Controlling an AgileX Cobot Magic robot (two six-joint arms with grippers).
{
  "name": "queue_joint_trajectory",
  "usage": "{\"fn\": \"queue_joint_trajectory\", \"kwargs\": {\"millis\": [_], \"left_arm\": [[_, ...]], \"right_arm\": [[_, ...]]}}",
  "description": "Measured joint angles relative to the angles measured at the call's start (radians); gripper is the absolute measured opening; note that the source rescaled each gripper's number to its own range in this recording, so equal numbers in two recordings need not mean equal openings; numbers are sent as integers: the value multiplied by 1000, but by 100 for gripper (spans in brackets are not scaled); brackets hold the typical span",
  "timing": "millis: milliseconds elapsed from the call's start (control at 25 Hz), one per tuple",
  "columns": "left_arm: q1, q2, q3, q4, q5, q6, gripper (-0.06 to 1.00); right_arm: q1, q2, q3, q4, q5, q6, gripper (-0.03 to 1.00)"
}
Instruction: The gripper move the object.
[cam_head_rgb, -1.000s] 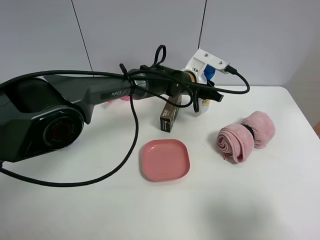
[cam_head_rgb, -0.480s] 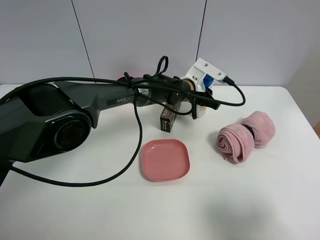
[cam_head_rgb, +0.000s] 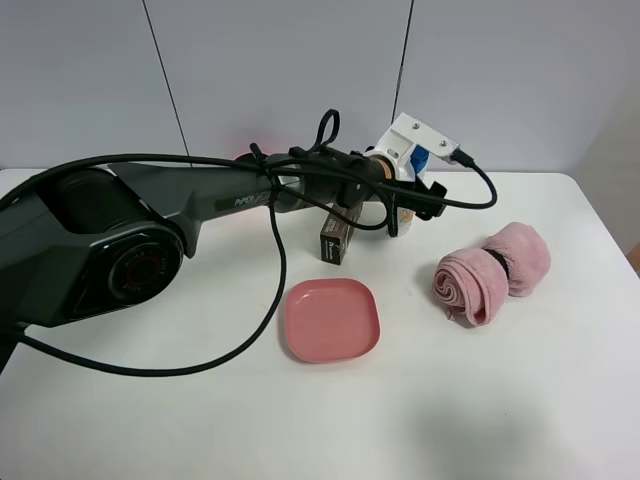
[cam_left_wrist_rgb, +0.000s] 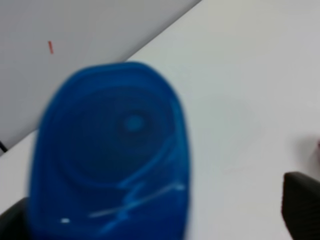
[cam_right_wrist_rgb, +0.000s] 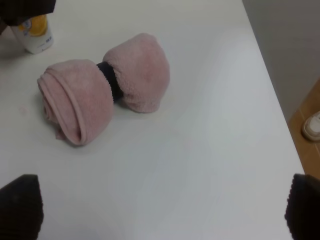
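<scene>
The white shampoo bottle (cam_head_rgb: 399, 224) stands upright at the back of the table, its blue cap (cam_head_rgb: 418, 160) just under the white head of my left gripper (cam_head_rgb: 408, 200). The black fingers straddle the bottle's upper part and hide most of the label. In the left wrist view the blue cap (cam_left_wrist_rgb: 110, 155) fills the frame between the two wide-apart fingertips (cam_left_wrist_rgb: 302, 202), so the left gripper (cam_left_wrist_rgb: 155, 212) is open. My right gripper (cam_right_wrist_rgb: 160, 210) is open and empty; it does not show in the exterior view. The bottle's base (cam_right_wrist_rgb: 32, 32) shows far from it.
A dark brown box (cam_head_rgb: 338, 235) stands just left of the bottle, under the left arm. A pink square plate (cam_head_rgb: 331, 318) lies in front of it. A rolled pink towel (cam_head_rgb: 490, 272) lies to the right, also in the right wrist view (cam_right_wrist_rgb: 100, 90). The table edge (cam_right_wrist_rgb: 270, 90) is beyond it.
My left arm has lowered and its gripper has opened, letting go of the bottle's top. The bottle has been lowered onto the table.
</scene>
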Motion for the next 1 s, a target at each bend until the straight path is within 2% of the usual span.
{"fn": "queue_joint_trajectory", "kwargs": {"millis": [120,280,400,520,640,800,1000], "left_arm": [[-13,0,0,0,-2,-30,97],[-21,-33,0,-4,53,-64,99],[-22,-127,0,1,195,-70,99],[-24,-276,0,43,396,-47,99],[5,-404,-6,63,540,-32,99],[144,-485,-10,79,717,-28,99],[358,-553,-9,86,821,-25,99]], "right_arm": [[0,0,0,0,0,0,100],[0,0,0,0,0,0,100],[0,0,0,0,0,0,100],[0,0,0,0,0,0,100],[0,0,0,0,0,0,100],[0,0,0,0,0,0,100],[0,0,0,0,0,0,100]]}}
